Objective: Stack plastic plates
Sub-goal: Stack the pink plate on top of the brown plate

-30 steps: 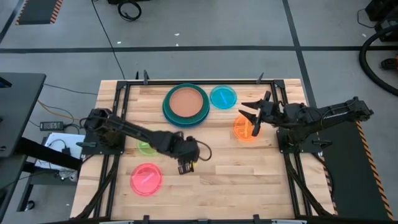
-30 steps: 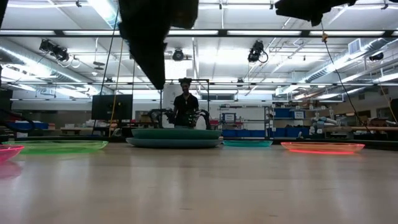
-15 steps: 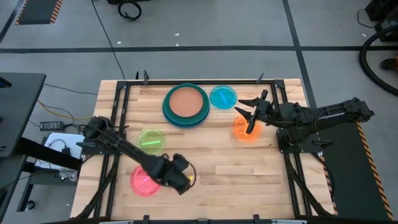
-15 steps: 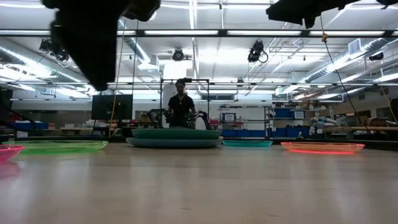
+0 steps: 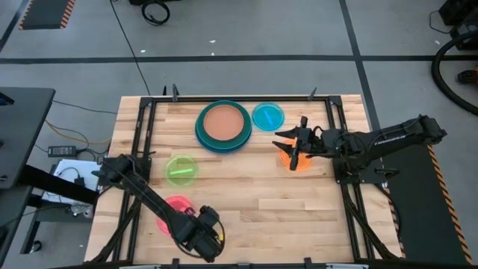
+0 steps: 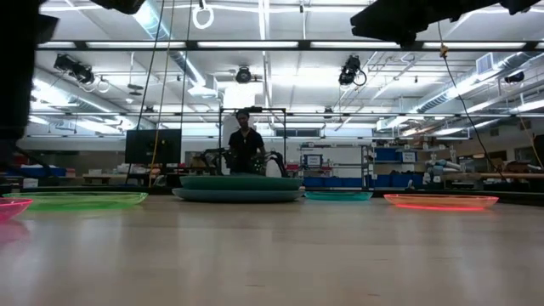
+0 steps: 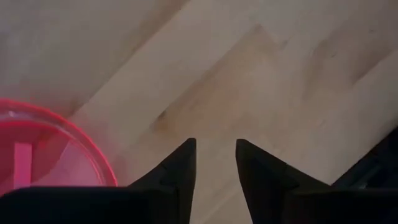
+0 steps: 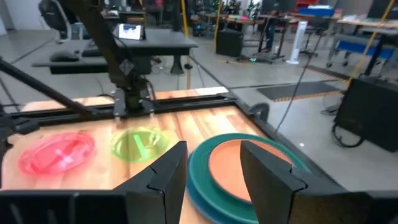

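The tan-brown plate lies on top of the stacked large teal and blue plates at the far middle of the table. The cyan plate, orange plate, lime green plate and pink plate each lie flat on the table by themselves. My left gripper hovers open near the table's near edge, just right of the pink plate. My right gripper is open above the left rim of the orange plate. Neither gripper holds anything.
Black rails run along the table's left, right and far sides. My left arm crosses over the pink plate. A person stands in the room far behind the table. Bare wood lies at the near right.
My left gripper has swung from the middle of the table toward the near edge and a little left, passing beside the pink plate and uncovering the lime green plate. My right gripper has moved left, over the orange plate's rim. No plate has moved.
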Controlling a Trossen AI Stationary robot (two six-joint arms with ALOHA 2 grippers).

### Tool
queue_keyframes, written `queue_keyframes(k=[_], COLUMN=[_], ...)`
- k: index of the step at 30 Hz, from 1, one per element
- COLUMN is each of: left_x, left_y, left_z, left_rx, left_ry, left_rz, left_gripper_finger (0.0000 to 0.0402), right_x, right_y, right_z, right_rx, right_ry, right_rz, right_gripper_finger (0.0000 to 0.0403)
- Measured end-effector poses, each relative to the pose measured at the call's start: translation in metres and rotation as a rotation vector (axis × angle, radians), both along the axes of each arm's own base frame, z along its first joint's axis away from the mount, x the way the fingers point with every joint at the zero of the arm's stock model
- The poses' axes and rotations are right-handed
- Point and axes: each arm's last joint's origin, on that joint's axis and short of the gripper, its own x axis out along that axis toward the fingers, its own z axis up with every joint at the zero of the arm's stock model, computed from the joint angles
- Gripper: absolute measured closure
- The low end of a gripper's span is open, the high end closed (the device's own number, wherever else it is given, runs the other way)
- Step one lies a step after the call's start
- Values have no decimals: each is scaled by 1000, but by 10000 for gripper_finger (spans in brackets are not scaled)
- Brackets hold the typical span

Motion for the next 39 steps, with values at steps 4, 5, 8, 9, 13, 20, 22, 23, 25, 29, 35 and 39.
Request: queue_keyframes(k=[4,5,8,9,13,20,22,23,25,29,35,39], left_x=[-6,-8,-16,-18,-28,-24,-23,-22,-22,-25,-27,-27], left_y=[-10,-11,-13,-14,-15,-9,-8,-7,-6,-5,-5,-6], left_z=[-3,-5,-8,-10,-21,-38,-45,-50,-55,-58,-57,-58], left_rx=[-1,6,36,51,111,122,121,121,128,143,149,145], left_ry=[13,25,64,82,158,273,322,343,388,439,454,453], left_rz=[22,31,57,65,135,212,205,201,188,177,157,155], left_gripper_finger=[288,289,290,290,290,290,290,290,290,290,299,330], right_x=[5,6,10,12,16,19,19,19,20,20,20,20], right_y=[4,4,6,6,8,9,10,10,10,11,11,11], right_z=[-6,-7,-12,-14,-19,-24,-25,-24,-24,-23,-23,-23], right_rx=[-2,2,5,8,9,27,33,35,37,38,40,40], right_ry=[33,38,62,66,93,116,120,114,107,105,101,101], right_rz=[16,15,21,26,52,57,69,76,81,87,94,95], right_gripper_finger=[243,243,243,243,243,243,243,243,243,243,243,243])
